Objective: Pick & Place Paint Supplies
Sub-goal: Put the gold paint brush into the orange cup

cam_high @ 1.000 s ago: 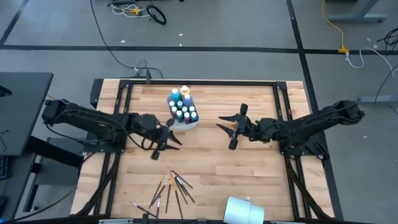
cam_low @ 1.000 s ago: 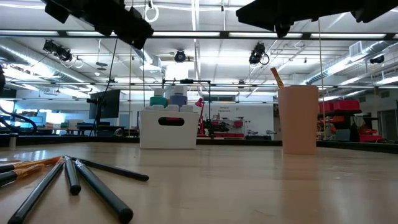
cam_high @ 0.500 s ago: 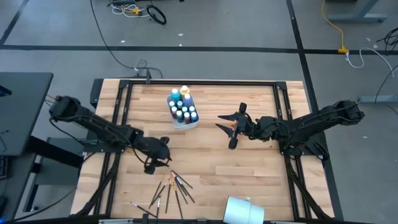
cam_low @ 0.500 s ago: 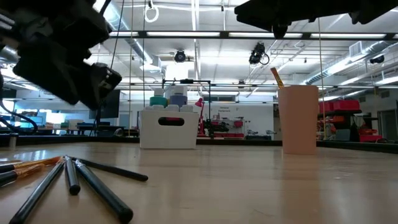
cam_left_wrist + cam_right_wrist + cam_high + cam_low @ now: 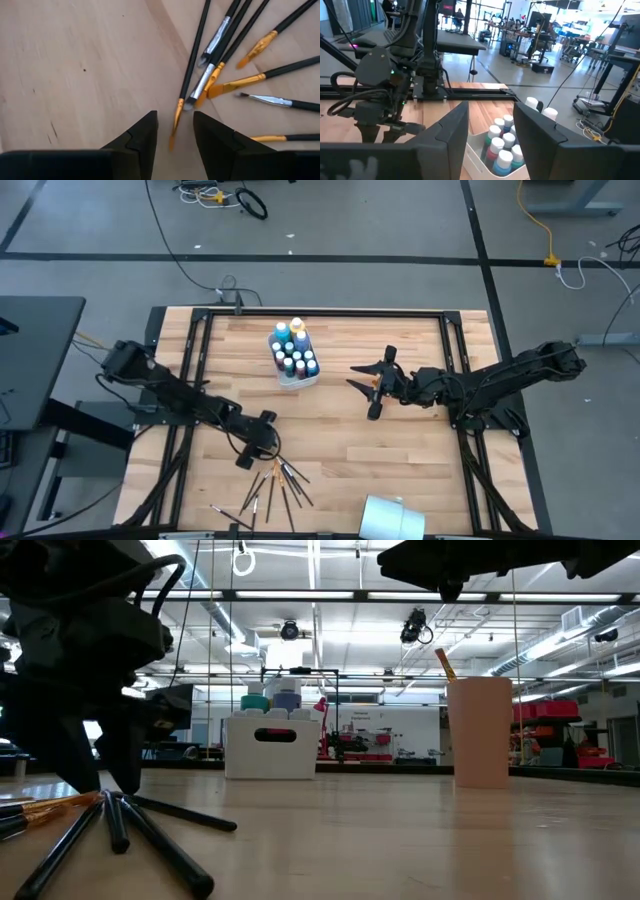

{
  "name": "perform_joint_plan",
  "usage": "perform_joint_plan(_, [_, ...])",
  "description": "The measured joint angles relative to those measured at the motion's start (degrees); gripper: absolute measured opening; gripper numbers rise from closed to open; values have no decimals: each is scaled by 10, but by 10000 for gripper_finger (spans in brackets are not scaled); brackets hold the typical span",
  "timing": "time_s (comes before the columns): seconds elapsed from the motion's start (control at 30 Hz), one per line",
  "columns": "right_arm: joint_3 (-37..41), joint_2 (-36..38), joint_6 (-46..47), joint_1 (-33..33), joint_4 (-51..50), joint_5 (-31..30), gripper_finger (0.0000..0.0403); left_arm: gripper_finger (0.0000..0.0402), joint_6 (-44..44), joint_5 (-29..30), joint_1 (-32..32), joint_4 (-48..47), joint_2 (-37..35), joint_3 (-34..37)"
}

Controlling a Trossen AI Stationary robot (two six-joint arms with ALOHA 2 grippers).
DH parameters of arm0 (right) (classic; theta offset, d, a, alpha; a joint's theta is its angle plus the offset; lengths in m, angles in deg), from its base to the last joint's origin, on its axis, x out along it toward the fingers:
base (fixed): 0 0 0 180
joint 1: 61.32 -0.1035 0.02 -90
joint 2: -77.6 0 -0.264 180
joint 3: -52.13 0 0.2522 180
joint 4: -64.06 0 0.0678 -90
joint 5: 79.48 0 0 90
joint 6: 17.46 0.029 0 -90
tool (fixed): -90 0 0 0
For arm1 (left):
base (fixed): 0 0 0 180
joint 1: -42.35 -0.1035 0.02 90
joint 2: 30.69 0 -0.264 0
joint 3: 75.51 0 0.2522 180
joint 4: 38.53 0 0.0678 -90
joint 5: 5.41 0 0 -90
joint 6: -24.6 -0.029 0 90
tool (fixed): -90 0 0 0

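Bottles [image 5: 294, 352] were already parked in the white box [image 5: 302, 378], upper middle. Brushes [image 5: 276, 482] were left loose, lower middle, straddled by the open, empty left gripper [image 5: 247, 456]; right gripper [image 5: 366, 387] was idle, open.

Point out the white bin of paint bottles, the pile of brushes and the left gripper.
white bin [image 5: 297, 379]: high view, on its front rim.
pile of brushes [image 5: 281, 480]: high view, on the middle of the fanned handles.
left gripper [image 5: 175, 131]: left wrist view, midway between the open fingertips, over a brush tip.
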Motion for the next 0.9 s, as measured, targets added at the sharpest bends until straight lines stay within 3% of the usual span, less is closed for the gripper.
perform_joint_plan(0.17, [0, 0, 0, 0, 0, 0, 159, 108, -27, 14, 0, -3, 0, 0])
perform_joint_plan(0.4, [0, 0, 0, 0, -1, 0, 159, 11, -95, 35, 0, -7, -2, 0])
perform_joint_plan(0.67, [0, 0, 0, 0, 0, 0, 159, 5, -186, 123, -2, -21, 1, -20])
perform_joint_plan(0.9, [0, 0, 0, 0, 0, 1, 159, 4, -232, 135, -6, -29, 1, -43])
